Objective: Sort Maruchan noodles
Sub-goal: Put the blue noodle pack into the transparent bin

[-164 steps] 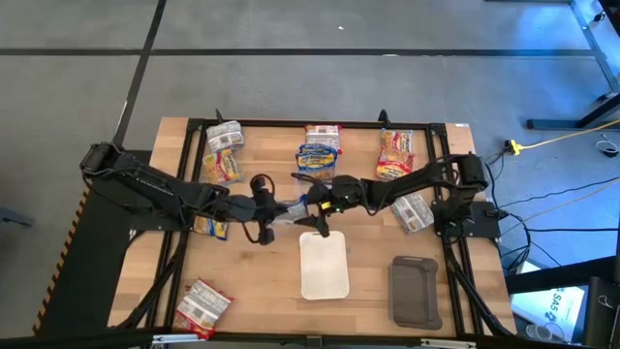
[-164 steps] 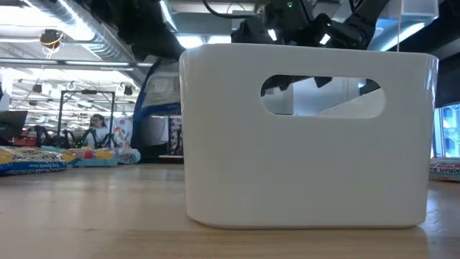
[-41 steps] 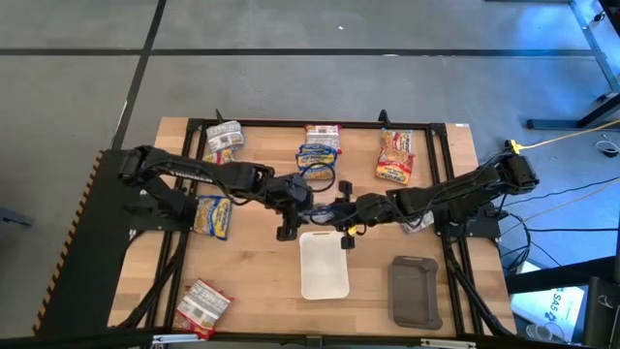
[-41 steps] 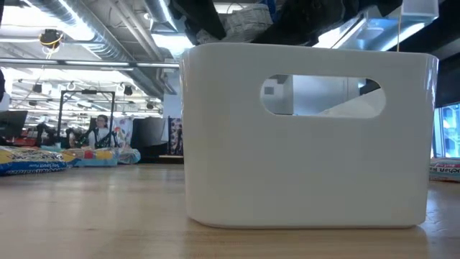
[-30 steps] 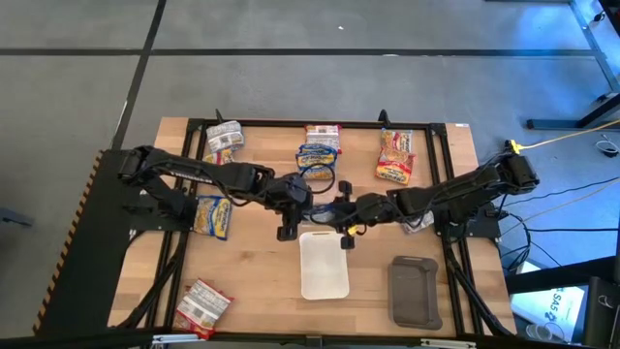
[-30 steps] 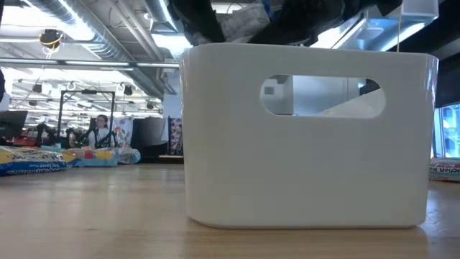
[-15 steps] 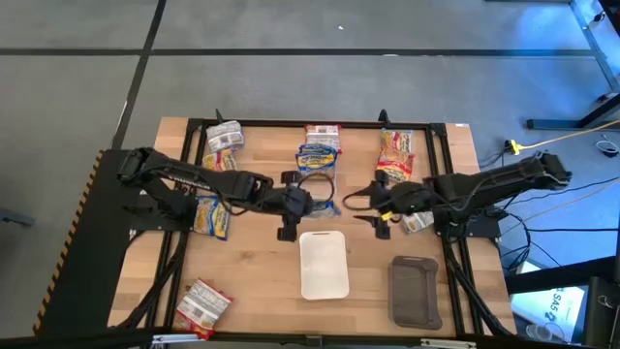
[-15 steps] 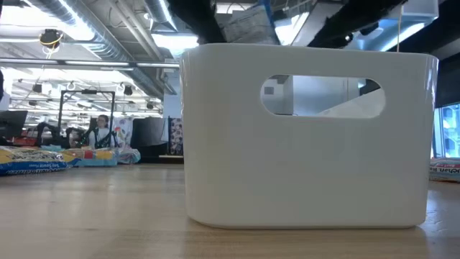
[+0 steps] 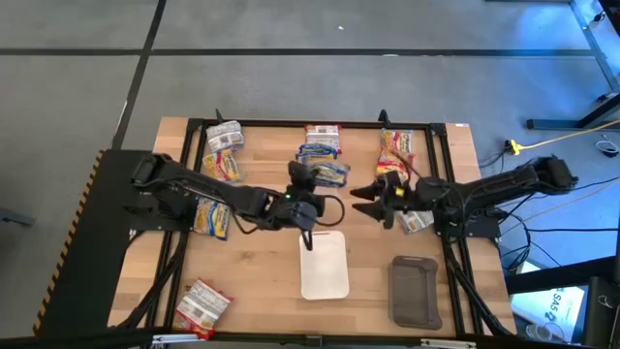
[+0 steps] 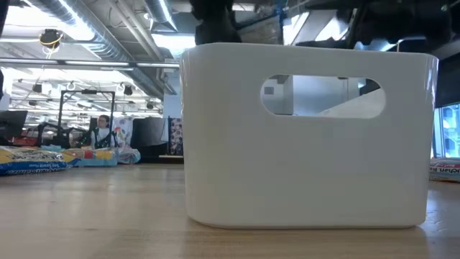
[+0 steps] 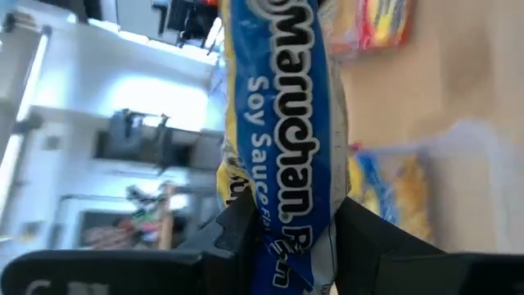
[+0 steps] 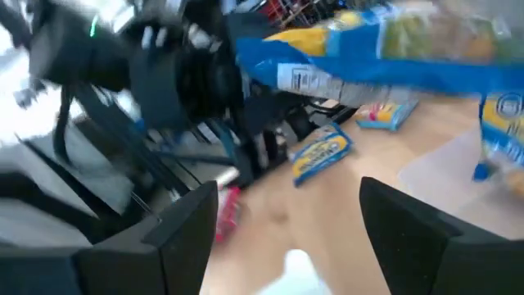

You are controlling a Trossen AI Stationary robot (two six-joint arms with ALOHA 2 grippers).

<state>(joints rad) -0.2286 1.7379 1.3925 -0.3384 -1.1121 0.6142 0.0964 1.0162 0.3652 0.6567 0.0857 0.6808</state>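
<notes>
Since the frame 1.4 seconds earlier, the 2 arms have been drawn apart: the right gripper, then joined with the left at the table's middle, is now withdrawn to the right, and the blue packet has been left with the left arm alone.

High view: the left gripper is placed just beyond the far end of the white tray. A dark grey tray lies to its right. Other noodle packets are spread along the far edge, on the left side and at the near left corner.

Low view: the white tray fills the picture; only dark arm parts and part of the held packet are visible above its rim. A person is seated far off in the room.

Left wrist view: a blue soy sauce packet is pinched between the fingers, which are closed on it.

Right wrist view: the right fingers are spread wide with nothing between them; the blue packet is seen farther off, at the left gripper.

Judgement: the handover appears still to come, and the packet is now held out for the right gripper to take.
</notes>
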